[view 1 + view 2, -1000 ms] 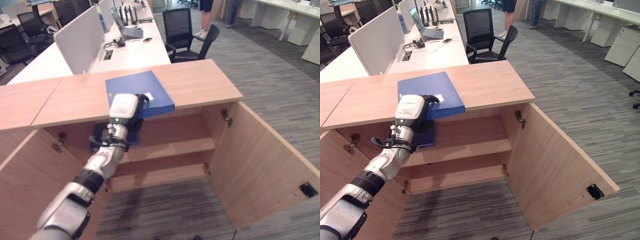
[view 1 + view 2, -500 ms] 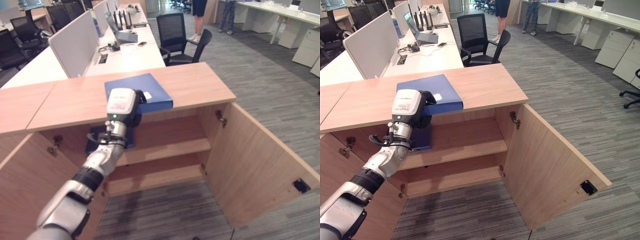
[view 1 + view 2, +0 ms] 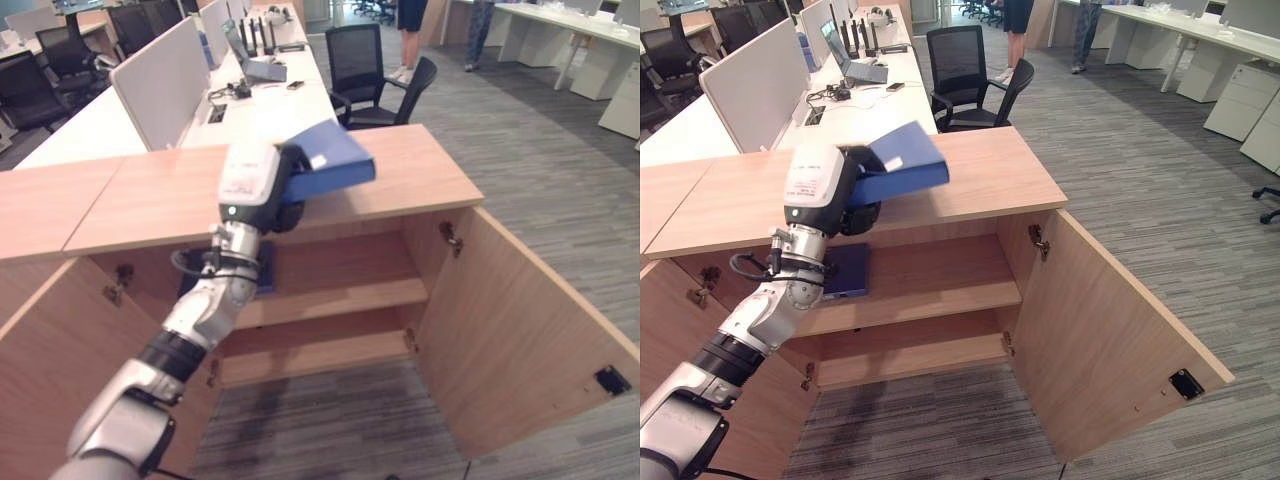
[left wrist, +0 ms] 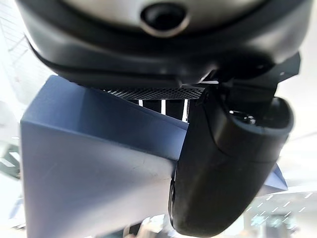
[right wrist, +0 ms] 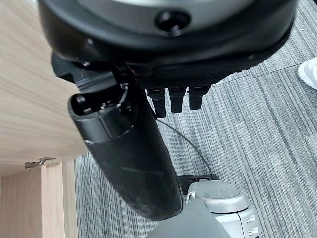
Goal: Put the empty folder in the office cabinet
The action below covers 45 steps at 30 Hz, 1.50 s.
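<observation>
Black mesh office chair (image 3: 362, 62) behind; open grey laptop (image 3: 862, 68) on long white desk (image 3: 860, 108); grey striped carpet floor (image 3: 1140, 150); person's legs (image 3: 408, 35).

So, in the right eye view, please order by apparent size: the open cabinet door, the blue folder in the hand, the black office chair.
1. Open wooden cabinet door
2. Black office chair
3. Blue folder held by the left hand

The chair stands farther away, so its rank is unsure.

No text, number or sign is legible. A small white label (image 3: 896, 163) sits on the cover of the blue folder (image 3: 910, 170), just past the fingers of the left hand (image 3: 813, 180), whose thumb is under the folder; whether anything is written on it cannot be made out. The hand's white back cover carries a faint reddish print, behind the fingers, too small to read.
</observation>
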Available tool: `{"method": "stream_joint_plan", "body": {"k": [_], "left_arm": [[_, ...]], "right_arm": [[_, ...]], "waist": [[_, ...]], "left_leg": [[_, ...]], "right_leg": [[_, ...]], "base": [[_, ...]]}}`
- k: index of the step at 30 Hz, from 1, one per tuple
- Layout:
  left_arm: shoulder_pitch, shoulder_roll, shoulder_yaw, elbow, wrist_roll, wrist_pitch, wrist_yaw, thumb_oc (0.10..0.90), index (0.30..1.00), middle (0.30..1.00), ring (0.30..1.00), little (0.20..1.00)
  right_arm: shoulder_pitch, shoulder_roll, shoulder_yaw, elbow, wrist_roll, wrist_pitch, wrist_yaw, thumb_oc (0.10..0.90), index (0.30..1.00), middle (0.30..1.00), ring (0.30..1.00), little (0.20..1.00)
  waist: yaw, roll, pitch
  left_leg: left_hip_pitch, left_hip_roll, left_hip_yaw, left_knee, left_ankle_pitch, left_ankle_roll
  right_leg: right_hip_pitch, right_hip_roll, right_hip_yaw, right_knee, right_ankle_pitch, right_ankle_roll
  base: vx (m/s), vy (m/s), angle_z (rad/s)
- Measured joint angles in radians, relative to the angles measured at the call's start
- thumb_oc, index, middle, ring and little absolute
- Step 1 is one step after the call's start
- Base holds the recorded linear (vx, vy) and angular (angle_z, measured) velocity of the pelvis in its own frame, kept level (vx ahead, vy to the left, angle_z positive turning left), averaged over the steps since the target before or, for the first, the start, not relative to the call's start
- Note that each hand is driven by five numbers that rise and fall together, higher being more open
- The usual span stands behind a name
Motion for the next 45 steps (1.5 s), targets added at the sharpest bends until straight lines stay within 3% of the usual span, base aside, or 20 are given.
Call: {"method": "stream_joint_plan", "body": {"k": [7,8,13,16,21,25,29,36,41,45], "left_arm": [[0.127,-0.002,0.188,-0.303,-0.121,-0.107,0.006,0.4,0.3,0.3,0.3,0.3],[0.188,-0.028,0.251,-0.363,-0.225,-0.152,0.007,0.4,0.3,0.3,0.3,0.3],[0.251,-0.07,0.3,-0.404,-0.509,-0.233,0.003,0.4,0.3,0.3,0.3,0.3],[0.37,-0.172,0.392,-0.442,-0.834,-0.282,-0.09,0.4,0.3,0.3,0.3,0.3],[0.509,-0.245,0.41,-0.438,-1.128,-0.282,-0.207,0.4,0.3,0.3,0.3,0.3],[0.64,-0.275,0.409,-0.431,-1.358,-0.269,-0.321,0.4,0.3,0.3,0.3,0.3],[0.685,-0.287,0.418,-0.415,-1.452,-0.261,-0.383,0.4,0.3,0.3,0.3,0.3],[0.762,-0.357,0.41,-0.401,-1.557,-0.256,-0.42,0.4,0.3,0.3,0.3,0.3],[0.765,-0.36,0.401,-0.399,-1.565,-0.254,-0.426,0.4,0.3,0.3,0.3,0.3],[0.766,-0.365,0.383,-0.397,-1.565,-0.244,-0.427,0.4,0.3,0.3,0.3,0.3]], "right_arm": [[0.01,0.011,0.0,0.0,0.021,-0.001,0.008,0.8,0.9,0.9,0.9,0.9],[0.012,0.013,-0.001,0.0,0.021,-0.001,0.016,0.8,0.9,0.9,0.9,0.9],[0.017,0.017,-0.001,0.001,0.021,0.004,0.027,0.8,0.9,0.9,0.9,0.9],[0.011,0.011,-0.001,-0.001,0.022,0.007,0.035,0.8,0.9,0.9,0.9,0.9],[0.012,0.006,-0.001,-0.006,0.043,0.01,0.052,0.8,0.9,0.9,0.9,0.9],[0.02,0.01,0.001,-0.112,0.162,0.011,0.094,0.8,0.9,0.9,0.9,0.9],[0.045,0.012,0.058,-0.301,0.304,0.02,0.133,0.8,0.9,0.9,0.9,0.9],[0.053,-0.002,0.207,-0.907,0.678,0.008,0.31,0.8,0.9,0.9,0.9,0.9],[0.0,-0.02,0.267,-1.088,0.789,0.005,0.366,0.8,0.9,0.9,0.9,0.9],[-0.001,-0.012,0.292,-1.104,0.839,0.005,0.39,0.8,0.9,0.9,0.9,0.9]], "waist": [[0.016,0.008,-0.001],[0.019,0.015,0.0],[0.053,0.022,-0.002],[0.061,0.028,-0.006],[0.082,0.032,-0.008],[0.084,0.033,-0.008],[0.103,0.038,-0.007],[0.136,0.03,-0.003],[0.159,0.011,0.004],[0.158,0.002,0.006]], "left_leg": [[0.004,-0.001,-0.015,0.0,-0.001,-0.002],[0.004,-0.001,-0.016,0.0,-0.004,-0.005],[0.002,-0.001,-0.033,0.0,-0.004,-0.008],[0.0,-0.003,-0.041,0.0,-0.004,-0.005],[-0.003,-0.002,-0.049,0.0,-0.003,-0.003],[-0.009,-0.003,-0.057,0.0,0.0,-0.003],[-0.013,-0.002,-0.063,0.0,0.001,-0.004],[-0.018,0.0,-0.081,0.0,0.004,-0.007],[-0.02,-0.004,-0.091,0.0,0.008,-0.012],[-0.02,-0.008,-0.091,0.0,0.01,-0.006]], "right_leg": [[0.011,0.0,-0.015,0.0,-0.005,0.003],[0.011,0.0,-0.015,0.0,-0.006,0.004],[0.017,0.001,-0.021,0.0,-0.011,0.006],[0.019,0.0,-0.03,0.0,-0.011,0.005],[0.019,0.001,-0.041,0.0,-0.012,0.003],[0.017,0.001,-0.047,0.0,-0.013,0.002],[0.017,0.003,-0.054,0.0,-0.013,0.002],[0.019,0.006,-0.07,0.0,-0.018,-0.002],[0.022,0.003,-0.076,0.0,-0.022,-0.001],[0.024,0.0,-0.078,0.001,-0.022,-0.001]], "base": [[0.0,-0.013,0.07],[-0.04,-0.014,0.04],[-0.01,-0.018,0.08],[0.0,-0.012,0.07],[-0.02,-0.006,0.05],[0.01,-0.001,0.06],[0.0,0.001,0.03],[0.0,0.001,0.07],[0.0,0.008,0.07],[0.0,0.003,0.01]]}}
